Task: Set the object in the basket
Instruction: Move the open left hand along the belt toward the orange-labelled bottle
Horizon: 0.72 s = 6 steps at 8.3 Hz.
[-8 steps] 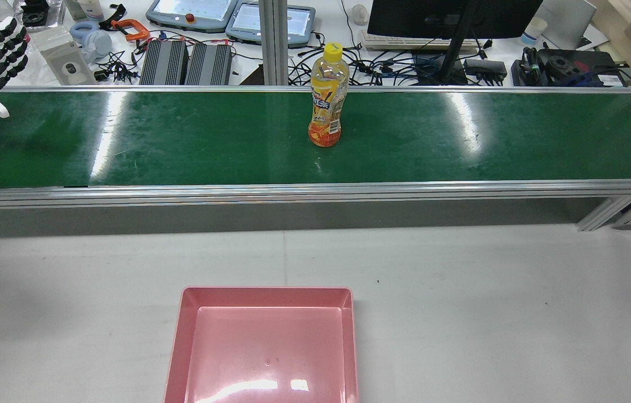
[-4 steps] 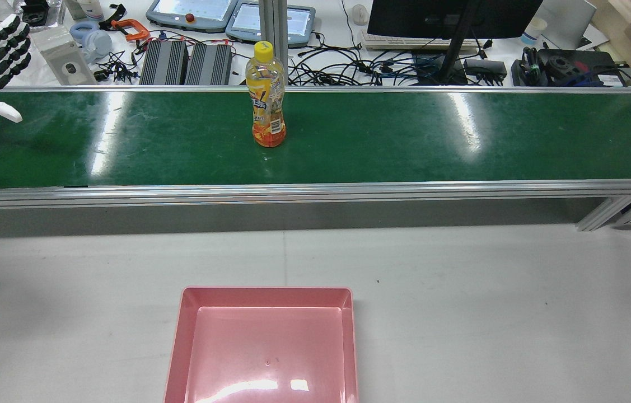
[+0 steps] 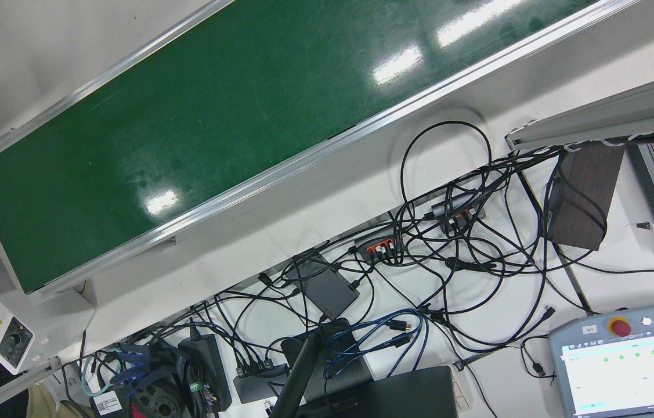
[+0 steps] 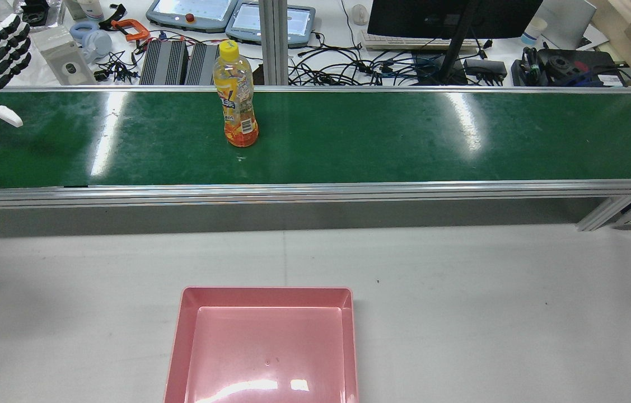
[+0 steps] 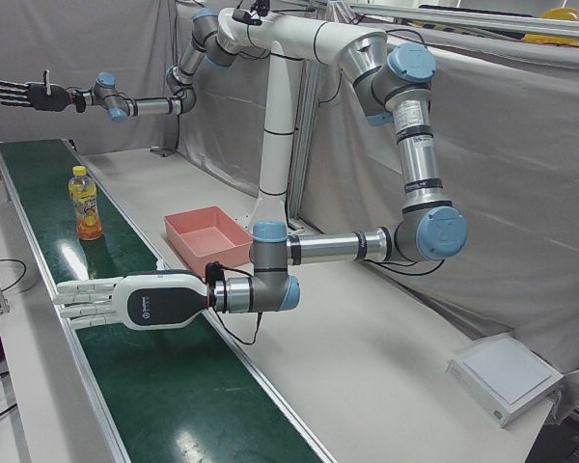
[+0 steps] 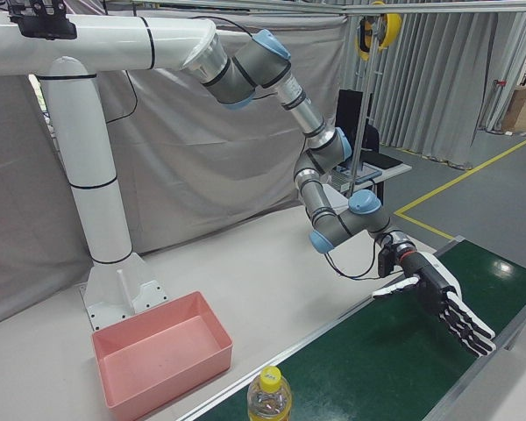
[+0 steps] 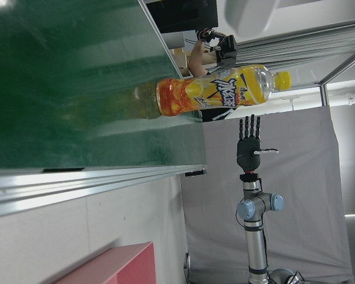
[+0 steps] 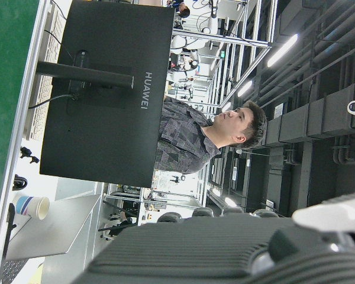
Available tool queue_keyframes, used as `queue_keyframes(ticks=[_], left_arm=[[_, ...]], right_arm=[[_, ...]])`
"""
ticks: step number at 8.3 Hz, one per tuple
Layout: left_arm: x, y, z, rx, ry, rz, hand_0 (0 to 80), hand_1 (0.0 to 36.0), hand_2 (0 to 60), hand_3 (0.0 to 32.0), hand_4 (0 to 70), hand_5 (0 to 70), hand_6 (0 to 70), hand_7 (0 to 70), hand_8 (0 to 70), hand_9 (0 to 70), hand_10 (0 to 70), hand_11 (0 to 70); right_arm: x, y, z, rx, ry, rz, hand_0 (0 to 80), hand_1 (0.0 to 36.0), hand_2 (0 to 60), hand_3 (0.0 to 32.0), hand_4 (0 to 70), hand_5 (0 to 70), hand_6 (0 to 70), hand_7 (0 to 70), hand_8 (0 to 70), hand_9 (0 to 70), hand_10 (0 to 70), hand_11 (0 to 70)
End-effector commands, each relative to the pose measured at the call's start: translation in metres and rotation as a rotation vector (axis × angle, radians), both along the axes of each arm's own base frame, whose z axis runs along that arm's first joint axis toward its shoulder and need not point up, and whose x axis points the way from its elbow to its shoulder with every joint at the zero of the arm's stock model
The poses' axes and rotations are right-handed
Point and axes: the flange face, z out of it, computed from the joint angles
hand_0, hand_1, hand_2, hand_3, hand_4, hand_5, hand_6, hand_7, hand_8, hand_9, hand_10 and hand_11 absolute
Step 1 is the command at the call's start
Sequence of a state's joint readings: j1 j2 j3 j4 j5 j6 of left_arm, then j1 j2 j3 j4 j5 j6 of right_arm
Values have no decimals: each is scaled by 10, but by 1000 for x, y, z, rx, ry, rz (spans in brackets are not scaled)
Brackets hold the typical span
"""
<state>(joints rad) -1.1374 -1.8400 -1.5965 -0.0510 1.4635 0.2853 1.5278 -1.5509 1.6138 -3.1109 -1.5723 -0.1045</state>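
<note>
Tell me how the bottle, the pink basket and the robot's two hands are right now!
bottle: upright on the green belt, yellow cap on, not held.
pink basket: empty, on the white table.
left hand: open, empty, low over the belt.
right hand: open, empty, held up high.

we can read "HUAWEI" on the back of the black monitor (image 8: 106, 89), "UNIVERSAL RO…" cut off on the grey teach pendant (image 3: 628, 360), bottle (image 7: 216, 92) label print too stylised for us to read
</note>
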Motion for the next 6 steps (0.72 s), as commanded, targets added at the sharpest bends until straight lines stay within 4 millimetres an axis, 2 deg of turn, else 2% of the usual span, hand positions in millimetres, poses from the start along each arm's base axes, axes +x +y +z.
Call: queue_keyframes(ticks=[1, 2, 6], left_arm=[[61, 5, -18, 2, 0, 87, 788, 155, 0, 0, 0, 0, 0, 0, 0, 0, 0, 0], [78, -1, -38, 16, 5, 105, 775, 154, 0, 0, 0, 0, 0, 0, 0, 0, 0, 0], [87, 1, -49, 31, 15, 118, 740, 148, 0, 0, 0, 0, 0, 0, 0, 0, 0, 0]], right_arm=[[0, 0, 0, 0, 0, 0, 0, 0, 0, 0, 0, 0, 0, 0, 0, 0, 0, 0], [0, 0, 0, 0, 0, 0, 0, 0, 0, 0, 0, 0, 0, 0, 0, 0, 0, 0], [0, 0, 0, 0, 0, 0, 0, 0, 0, 0, 0, 0, 0, 0, 0, 0, 0, 0]])
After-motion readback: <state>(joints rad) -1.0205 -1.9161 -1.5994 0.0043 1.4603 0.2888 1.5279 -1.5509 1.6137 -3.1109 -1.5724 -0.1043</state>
